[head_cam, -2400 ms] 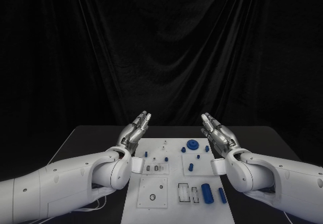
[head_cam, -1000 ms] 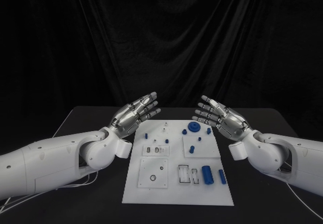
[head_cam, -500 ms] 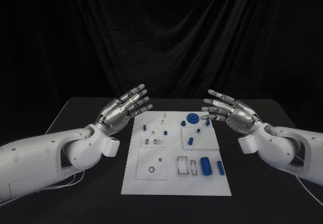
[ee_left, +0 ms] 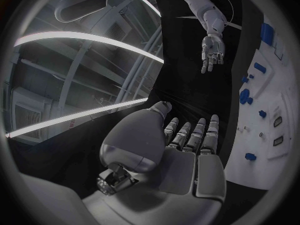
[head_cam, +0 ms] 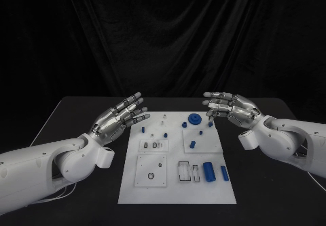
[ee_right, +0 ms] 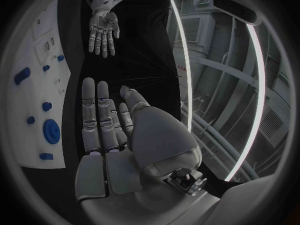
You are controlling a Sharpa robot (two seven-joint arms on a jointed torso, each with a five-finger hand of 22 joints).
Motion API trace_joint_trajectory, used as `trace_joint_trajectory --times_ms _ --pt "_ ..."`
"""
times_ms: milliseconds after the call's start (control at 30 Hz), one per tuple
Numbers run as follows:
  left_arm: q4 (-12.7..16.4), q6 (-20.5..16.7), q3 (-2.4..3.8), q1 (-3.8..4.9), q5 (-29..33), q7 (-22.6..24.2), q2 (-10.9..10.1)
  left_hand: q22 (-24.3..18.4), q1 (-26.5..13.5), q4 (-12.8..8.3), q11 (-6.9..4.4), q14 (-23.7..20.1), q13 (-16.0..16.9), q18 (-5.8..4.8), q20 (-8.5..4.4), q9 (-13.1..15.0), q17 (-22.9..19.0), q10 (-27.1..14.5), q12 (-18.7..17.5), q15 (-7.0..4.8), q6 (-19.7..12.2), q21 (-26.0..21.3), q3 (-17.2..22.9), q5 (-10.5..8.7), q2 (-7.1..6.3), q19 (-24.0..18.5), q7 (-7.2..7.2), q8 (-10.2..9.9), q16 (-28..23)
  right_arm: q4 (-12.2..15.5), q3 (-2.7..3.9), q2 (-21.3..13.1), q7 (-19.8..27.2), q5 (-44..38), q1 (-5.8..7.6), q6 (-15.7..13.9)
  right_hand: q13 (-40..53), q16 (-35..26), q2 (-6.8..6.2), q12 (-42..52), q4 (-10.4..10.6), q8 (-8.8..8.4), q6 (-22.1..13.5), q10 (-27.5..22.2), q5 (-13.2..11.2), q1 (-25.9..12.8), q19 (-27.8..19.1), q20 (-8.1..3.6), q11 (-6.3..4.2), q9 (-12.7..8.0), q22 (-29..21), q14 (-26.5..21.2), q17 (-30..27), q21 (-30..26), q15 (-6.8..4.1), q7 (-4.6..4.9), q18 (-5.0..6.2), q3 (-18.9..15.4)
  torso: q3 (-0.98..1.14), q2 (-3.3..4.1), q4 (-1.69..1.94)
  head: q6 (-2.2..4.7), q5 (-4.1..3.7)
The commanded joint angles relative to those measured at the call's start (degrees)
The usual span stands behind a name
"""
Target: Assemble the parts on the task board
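The white task board (head_cam: 175, 194) lies lengthwise in the middle of the black table. Small blue parts sit on it: a gear (head_cam: 195, 118) at the far end, a short peg (head_cam: 192, 144) mid-board, and two cylinders (head_cam: 208, 172) near the right edge. My left hand (head_cam: 122, 117) hovers beside the board's far left corner, fingers spread and empty. My right hand (head_cam: 230, 107) hovers above the far right corner, fingers loosely bent, holding nothing. The left wrist view shows the left hand (ee_left: 187, 145), the right hand (ee_left: 212, 50) and the board (ee_left: 275, 92). The right wrist view shows the right hand (ee_right: 106, 130), the left hand (ee_right: 103, 30) and the gear (ee_right: 51, 131).
Black table (head_cam: 75, 127) stretches bare on both sides of the board, with a dark curtain behind it. Recessed slots (head_cam: 184, 171) and a ring (head_cam: 150, 176) mark the board's near half. Thin white cables (head_cam: 68, 186) trail under my left arm.
Both hands have turned near the board. The hands went from standing edge-on over its far end to hovering with fingers apart at its far corners. The view has also shifted.
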Motion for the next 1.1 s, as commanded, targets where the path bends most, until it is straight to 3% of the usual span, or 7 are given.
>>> trace_joint_trajectory --times_ms 33,133,267,433,533,700,1100 --pt "0.55 0.01 0.04 0.04 -2.78 13.47 -0.37 -0.05 -0.63 -0.3 -0.04 -0.13 -0.08 -0.78 -0.05 -0.07 -0.05 -0.54 0.07 0.09 -0.36 0.13 0.61 0.3 -0.37 0.4 -0.03 -0.39 0.16 -0.41 0.01 0.37 -8.8 -10.43 1.98 -3.76 -0.38 2.36 -0.66 -0.14 -1.37 0.52 2.31 1.15 0.4 0.48 1.16 -0.75 -0.31 0.15 1.71 2.31 0.59 3.14 -0.82 1.01 0.78 0.63 0.08 2.21 0.61 0.81 -0.55" --pt "0.66 0.12 0.04 0.04 -3.08 13.29 -0.52 0.05 -0.9 -0.82 -0.03 0.51 -0.1 -1.21 0.04 -0.07 0.0 -0.63 0.07 0.6 -0.46 0.49 0.99 0.19 -0.78 1.12 0.05 -0.39 0.66 -0.93 0.01 1.02 -13.77 -17.76 4.2 -4.02 -0.83 4.24 -1.21 -0.49 -3.56 0.85 6.07 2.6 -0.04 1.65 1.42 -1.34 -0.66 0.23 3.33 4.28 1.02 5.86 -1.53 3.08 0.63 2.77 -0.03 3.06 0.7 1.14 -0.72" --pt "1.03 0.22 0.03 0.04 -3.24 13.11 -0.69 0.1 -1.17 -1.1 -0.01 1.0 -0.12 -1.55 0.03 -0.06 0.03 -0.71 0.06 0.87 -0.43 0.74 1.3 0.16 -0.92 1.63 0.12 -0.37 1.03 -0.65 0.01 1.83 -18.53 -30.12 6.75 -5.96 -1.29 8.79 -2.39 -1.66 -4.53 -0.74 8.61 6.8 -0.53 -0.92 4.93 -1.92 -1.69 -0.19 5.5 9.93 2.6 9.98 -2.18 3.6 0.8 5.65 -0.08 3.72 0.79 1.41 -0.91" --pt "1.62 0.3 0.03 0.04 -3.32 12.99 -1.0 0.1 -1.24 -1.19 0.0 1.12 -0.14 -1.65 0.03 -0.06 0.03 -0.76 0.05 0.94 -0.45 0.77 1.41 0.16 -0.96 1.72 0.13 -0.37 1.11 0.98 0.01 2.85 -23.72 -47.67 9.03 -11.41 -1.42 18.05 -4.16 -4.87 -3.16 -3.92 13.06 12.67 -3.72 -5.72 25.02 -2.93 -2.91 -0.28 29.32 19.92 6.97 23.36 -3.34 3.25 -3.37 8.34 -0.22 4.09 1.08 1.33 -1.16" --pt "2.37 0.17 0.04 0.04 -3.34 12.89 -1.45 0.06 -1.41 -1.42 0.19 1.27 -0.17 -1.98 0.01 -0.03 0.01 -0.85 0.03 1.19 -0.28 0.79 1.9 0.07 -0.78 1.85 0.2 -0.33 1.24 2.34 0.02 3.71 -28.06 -61.68 9.95 -15.15 -1.38 35.64 -5.89 -7.28 -2.91 -5.82 17.16 17.42 -5.96 -7.16 34.74 -3.86 -3.97 0.07 44.84 31.48 40.6 30.39 -4.2 2.27 -6.28 10.11 -0.33 4.15 1.21 0.68 -1.17" --pt "4.43 0.09 0.07 0.04 -3.35 12.96 -2.68 0.01 -1.47 -1.57 0.3 1.15 -0.17 -2.12 0.0 -0.01 -0.03 -0.86 0.04 1.27 -0.19 0.72 2.11 -0.04 -0.79 1.78 0.24 -0.31 1.16 5.21 0.04 4.48 -35.69 -81.66 10.5 -18.63 -1.3 38.56 -8.98 -12.04 -2.02 -10.17 20.8 21.55 -7.81 -9.41 35.95 -4.16 -4.33 0.07 46.77 32.0 46.57 31.34 -4.38 1.09 -6.59 14.23 -0.59 4.37 1.38 0.26 -1.18" --pt "6.1 -0.27 0.09 0.04 -3.36 12.65 -4.56 -0.29 -1.95 -1.96 0.55 0.1 -0.19 -2.31 -0.15 -0.01 -0.23 -0.94 0.03 1.15 -0.16 0.23 2.83 -0.17 -0.81 1.11 0.47 -0.3 0.48 6.9 0.03 5.82 -44.33 -102.63 10.56 -21.91 -1.17 38.42 -11.77 -14.87 -0.8 -13.48 21.24 22.62 -9.39 -10.56 36.19 -4.15 -4.35 0.27 47.18 31.83 46.89 31.42 -4.42 -0.35 -6.65 16.26 -0.89 5.44 1.78 0.26 -1.85"
